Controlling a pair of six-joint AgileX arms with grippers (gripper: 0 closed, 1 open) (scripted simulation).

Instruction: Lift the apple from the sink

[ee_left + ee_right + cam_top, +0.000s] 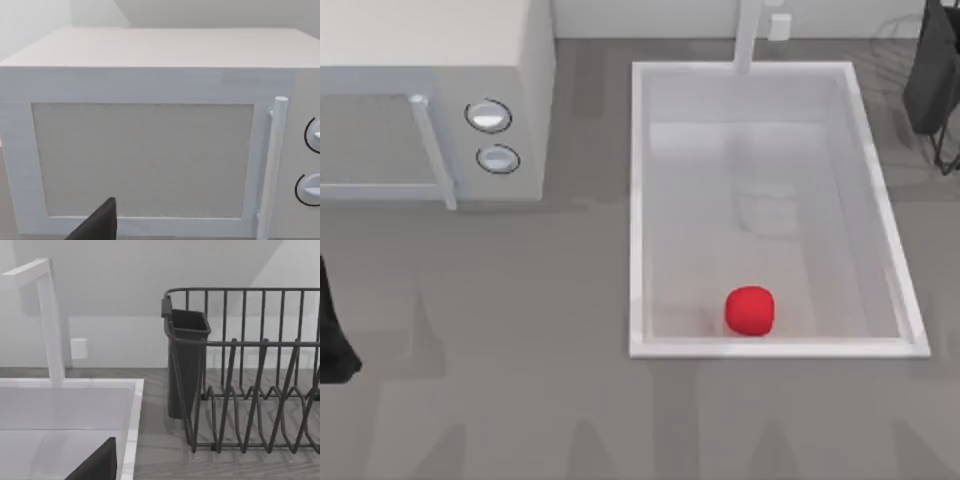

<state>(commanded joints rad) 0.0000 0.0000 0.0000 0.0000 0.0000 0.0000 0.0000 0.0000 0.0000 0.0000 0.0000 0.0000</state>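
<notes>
My left arm (332,330) sits parked at the left edge of the surface (520,330), near side, well apart from the sink (638,200). Its pincer (100,222) shows as one dark finger tip low in the left wrist view, facing the microwave (145,150) door; can't tell if it's open or closed.

My right arm (935,70) is on the right, near side, past the sink's right rim. Its pincer (100,460) shows as a dark finger tip in the right wrist view, facing the sink's far-right corner area; can't tell open or closed there either. Neither pincer grips anything that I can see.

Containers: sink sits right of centre, a white basin w/ thick rim and pale floor, faucet (748,35) post rising at its far edge. The apple (750,310) lies on the sink floor, close to the near wall, roughly mid-width, apart from both side walls. It's the one item in the basin.

Microwave is far left on the surface, door shut, handle bar (432,150) on the door's right side, two round knobs (488,116) beside it. Well apart from the sink, w/ bare surface between.

Dish rack (250,375), dark wire, stands right of the sink at the far right, w/ a dark cup-like holder (185,365) on its sink-facing side. Rack slots look bare; can't see into the holder.
</notes>
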